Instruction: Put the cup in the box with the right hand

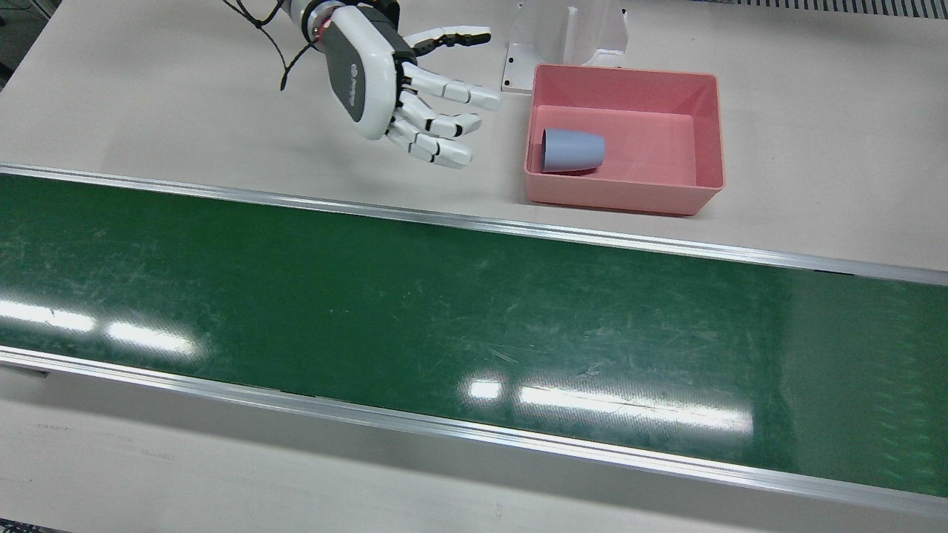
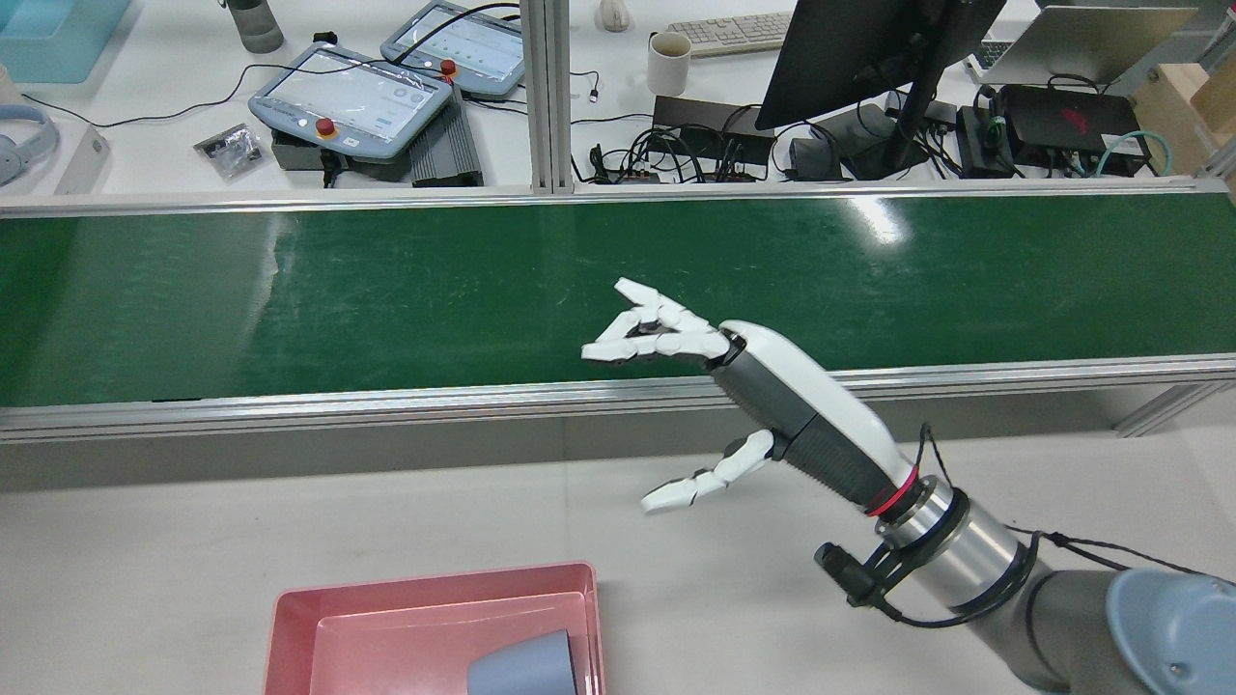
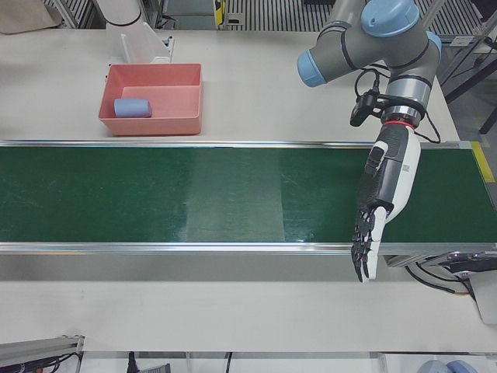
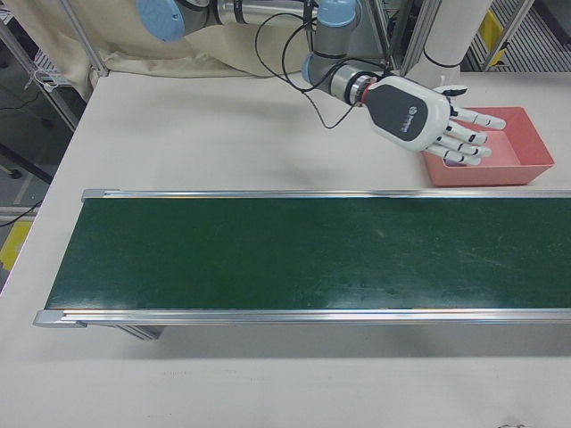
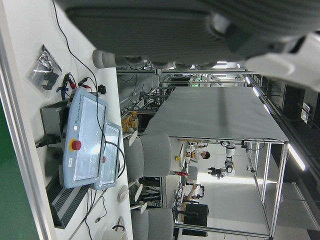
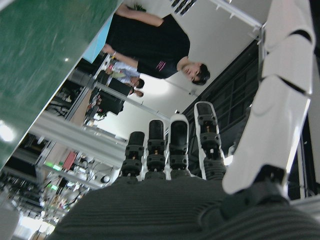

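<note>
A grey-blue cup (image 1: pixel 572 150) lies on its side in the left part of the pink box (image 1: pixel 707 141), on the table's robot side. My right hand (image 1: pixel 400 81) hovers to the view's left of the box, apart from it, open with fingers spread and nothing in it. In the rear view, the right hand (image 2: pixel 734 386) is above the table near the belt edge, beyond the box (image 2: pixel 290 618) and cup (image 2: pixel 526 666). My left hand (image 3: pixel 384 202) hangs over the belt's operator-side edge, fingers straight, empty. The right hand view shows straight fingers (image 6: pixel 170 145).
A long green conveyor belt (image 1: pixel 444 311) with metal rails crosses the table. A white pedestal (image 1: pixel 566 37) stands just behind the box. Beyond the belt, a desk carries teach pendants (image 2: pixel 352 97), a monitor (image 2: pixel 850 48) and cables. A person (image 6: pixel 150 50) stands nearby.
</note>
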Robot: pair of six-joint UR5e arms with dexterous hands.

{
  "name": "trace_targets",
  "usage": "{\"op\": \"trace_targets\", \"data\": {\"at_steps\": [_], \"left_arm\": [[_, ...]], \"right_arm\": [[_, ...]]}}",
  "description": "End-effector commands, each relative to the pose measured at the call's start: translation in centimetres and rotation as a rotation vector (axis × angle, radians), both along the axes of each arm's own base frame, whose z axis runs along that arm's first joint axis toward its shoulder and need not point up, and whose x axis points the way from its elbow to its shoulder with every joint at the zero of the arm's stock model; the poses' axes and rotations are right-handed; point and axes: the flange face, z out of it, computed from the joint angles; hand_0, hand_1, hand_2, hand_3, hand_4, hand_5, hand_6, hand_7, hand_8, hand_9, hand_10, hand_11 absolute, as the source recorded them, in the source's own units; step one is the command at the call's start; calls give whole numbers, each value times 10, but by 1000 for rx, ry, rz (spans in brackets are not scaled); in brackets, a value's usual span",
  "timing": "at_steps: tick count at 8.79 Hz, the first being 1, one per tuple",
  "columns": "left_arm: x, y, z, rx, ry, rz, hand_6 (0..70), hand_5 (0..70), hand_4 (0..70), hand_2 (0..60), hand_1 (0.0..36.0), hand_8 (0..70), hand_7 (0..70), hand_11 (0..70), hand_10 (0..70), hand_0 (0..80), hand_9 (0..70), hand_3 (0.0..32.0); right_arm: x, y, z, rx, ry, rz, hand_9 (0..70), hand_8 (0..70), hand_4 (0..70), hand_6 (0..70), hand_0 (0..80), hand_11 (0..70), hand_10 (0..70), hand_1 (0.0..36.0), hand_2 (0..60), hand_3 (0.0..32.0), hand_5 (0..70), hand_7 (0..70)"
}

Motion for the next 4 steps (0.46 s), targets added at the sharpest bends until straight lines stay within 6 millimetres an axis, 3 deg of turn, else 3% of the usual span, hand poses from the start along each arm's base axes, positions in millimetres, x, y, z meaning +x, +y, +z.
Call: {"op": "trace_targets", "data": {"at_steps": [1, 2, 4], "left_arm": [[0, 0, 0, 0, 0, 0, 0, 0, 0, 0, 0, 0, 0, 0, 0, 0, 0, 0], [0, 0, 0, 0, 0, 0, 0, 0, 0, 0, 0, 0, 0, 0, 0, 0, 0, 0], [0, 0, 0, 0, 0, 0, 0, 0, 0, 0, 0, 0, 0, 0, 0, 0, 0, 0]], "right_arm": [[114, -81, 137, -257, -36, 143, 255, 121, 145, 134, 514, 215, 134, 157, 126, 0, 78, 515], [160, -93, 162, -297, -22, 224, 191, 81, 138, 119, 515, 191, 117, 160, 122, 0, 73, 453], [222, -99, 214, -374, -4, 343, 147, 59, 103, 98, 513, 158, 94, 163, 120, 0, 70, 356]]}}
